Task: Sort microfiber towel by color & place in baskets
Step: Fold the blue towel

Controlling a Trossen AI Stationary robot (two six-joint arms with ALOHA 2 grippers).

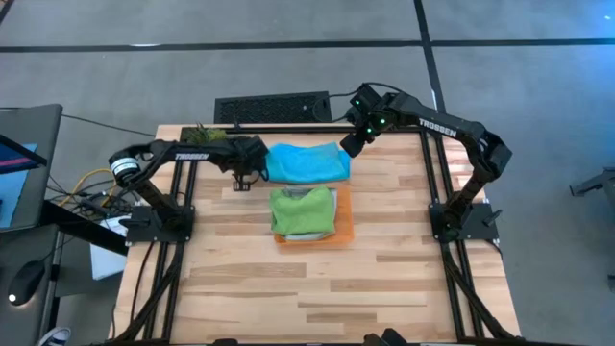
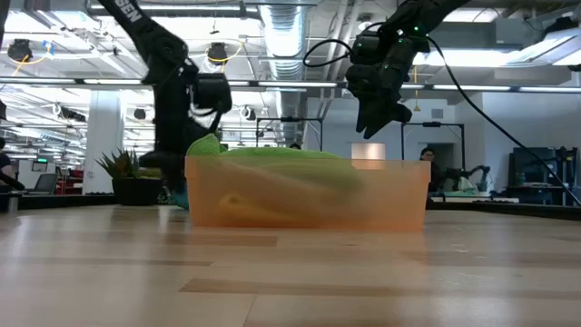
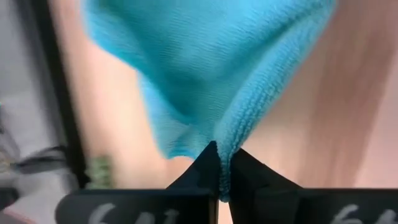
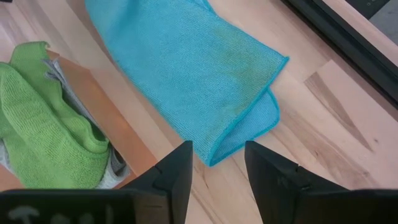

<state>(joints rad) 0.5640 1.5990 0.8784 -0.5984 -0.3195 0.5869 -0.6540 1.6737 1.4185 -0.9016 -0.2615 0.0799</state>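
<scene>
Left end effector (image 3: 222,167) pinches blue towel (image 1: 306,161) beside orange tray (image 1: 343,229).

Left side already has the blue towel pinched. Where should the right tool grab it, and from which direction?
Take the free folded corner of the blue towel nearest the right tool, coming straight down. That corner lies flat on the table, layers doubled, with bare wood around it, and the open fingers hover above it. The left tool pinches the opposite edge, so the towel would likely stretch between them.

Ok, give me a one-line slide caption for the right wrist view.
Open right hand hovers over the blue towel's corner, beside the orange tray holding a green towel.
</scene>
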